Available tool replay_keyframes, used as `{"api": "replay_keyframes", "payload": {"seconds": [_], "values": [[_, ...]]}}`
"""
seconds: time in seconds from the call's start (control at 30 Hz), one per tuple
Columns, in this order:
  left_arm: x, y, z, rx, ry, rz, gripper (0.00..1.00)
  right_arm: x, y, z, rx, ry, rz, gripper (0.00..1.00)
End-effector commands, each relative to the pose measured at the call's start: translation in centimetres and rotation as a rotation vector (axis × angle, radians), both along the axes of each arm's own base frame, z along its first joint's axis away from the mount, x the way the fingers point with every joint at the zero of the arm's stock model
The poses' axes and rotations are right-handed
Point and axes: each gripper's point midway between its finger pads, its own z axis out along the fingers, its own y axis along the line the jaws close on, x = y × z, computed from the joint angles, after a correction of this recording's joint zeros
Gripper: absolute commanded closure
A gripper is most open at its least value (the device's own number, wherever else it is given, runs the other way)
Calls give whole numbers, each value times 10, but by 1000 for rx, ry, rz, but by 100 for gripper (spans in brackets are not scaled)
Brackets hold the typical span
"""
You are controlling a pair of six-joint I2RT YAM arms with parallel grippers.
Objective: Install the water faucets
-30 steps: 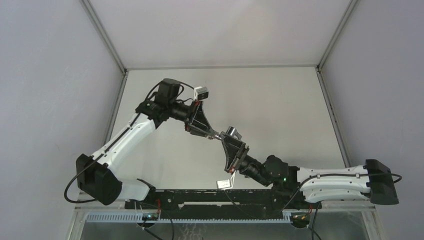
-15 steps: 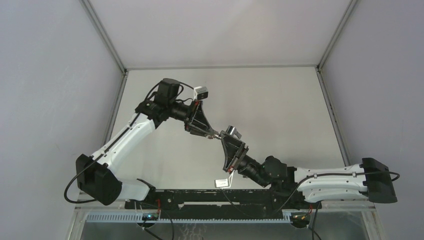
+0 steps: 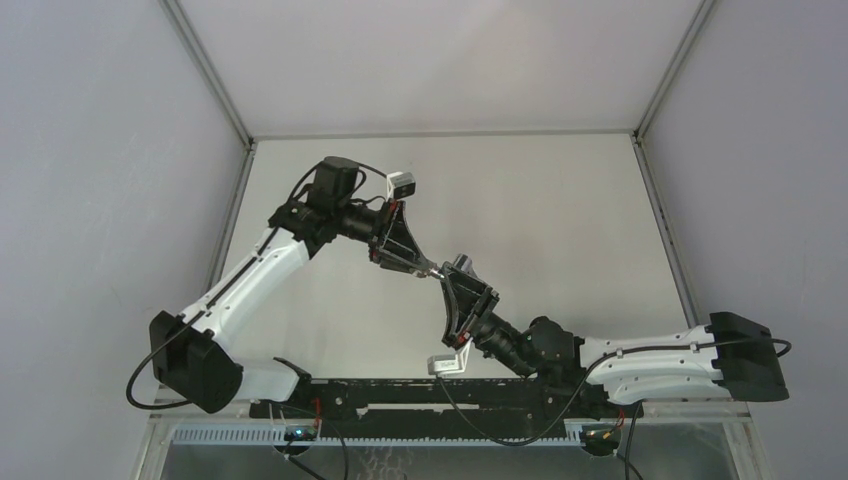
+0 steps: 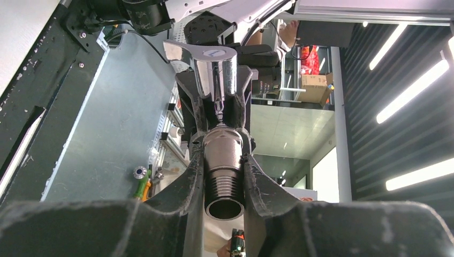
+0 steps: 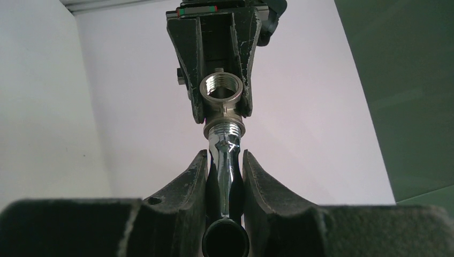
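water faucets sit in mid-air between both grippers: left gripper clamps the grey stub, right gripper clamps the chrome tap piece. its collar touches the stub, axes roughly in line, grippers facing.

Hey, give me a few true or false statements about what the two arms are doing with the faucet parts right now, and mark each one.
1. The left gripper grips the chrome tap piece. False: it is shut on the dull-grey stub.
2. The right gripper is shut on the chrome tap piece. True.
3. Both parts lie on the table. False: each is held in a gripper, off the table.
4. The two grippers face each other tip to tip. True.
5. The dull-grey stub has thread on its outside. True.
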Motion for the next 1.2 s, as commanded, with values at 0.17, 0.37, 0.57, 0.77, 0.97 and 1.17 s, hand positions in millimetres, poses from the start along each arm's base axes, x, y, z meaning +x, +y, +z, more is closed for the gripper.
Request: {"api": "replay_keyframes", "payload": {"seconds": [0.17,0.37,0.57,0.77,0.97,1.17], "values": [[-6,-1,19,-67,-135,-11,100,-18,8,10,151,169,157,100],[-7,-1,20,-79,-156,-13,100,-23,8,6,184,296,233,100],[-10,0,21,-88,-171,-24,100,-27,8,8,221,409,321,100],[-15,0,22,-102,-189,-42,100,-24,9,5,267,515,377,100],[-21,-3,22,-108,-197,-63,100,-21,11,9,326,576,400,100],[-21,-3,21,-113,-215,-65,100,-18,10,13,386,654,431,100]]}}
